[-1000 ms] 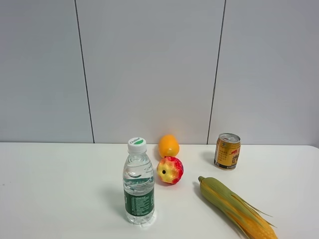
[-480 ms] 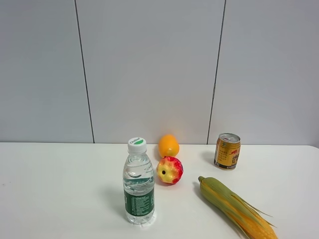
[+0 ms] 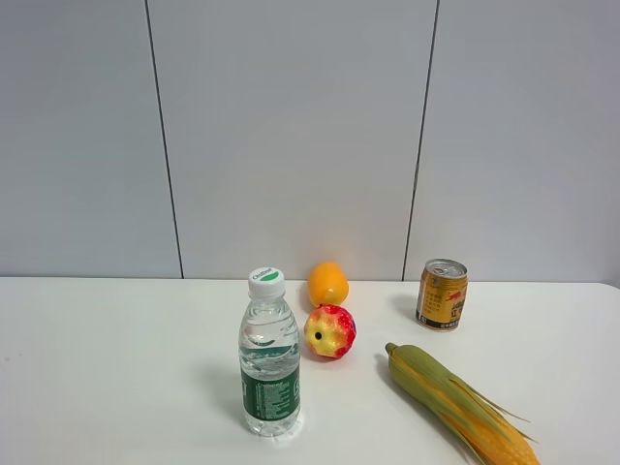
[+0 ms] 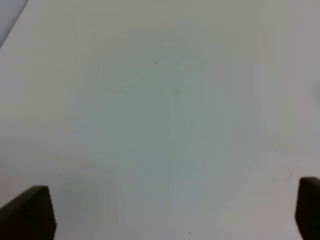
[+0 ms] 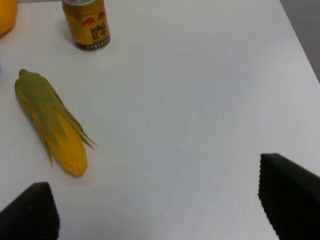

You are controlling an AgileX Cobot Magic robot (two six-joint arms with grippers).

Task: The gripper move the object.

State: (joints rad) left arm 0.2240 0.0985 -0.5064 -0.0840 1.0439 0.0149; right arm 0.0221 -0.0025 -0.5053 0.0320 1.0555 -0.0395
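The red-and-yellow apple [image 3: 330, 330] lies on the white table [image 3: 116, 368] in the exterior high view, just right of a water bottle, its dark dimple facing the camera. No arm shows in that view. In the left wrist view my left gripper [image 4: 172, 212] is open, its two black fingertips [image 4: 30, 212] wide apart over bare table. In the right wrist view my right gripper [image 5: 160, 200] is open, its fingertips [image 5: 287, 197] wide apart over bare table, with a corn cob and a can ahead. The apple shows in neither wrist view.
A water bottle [image 3: 268, 358] stands in front. An orange oval fruit [image 3: 327, 284] sits behind the apple. A gold can [image 3: 442, 294] stands at the right, also in the right wrist view [image 5: 86, 25]. A corn cob [image 3: 460, 405] lies front right, also in the right wrist view [image 5: 50, 121].
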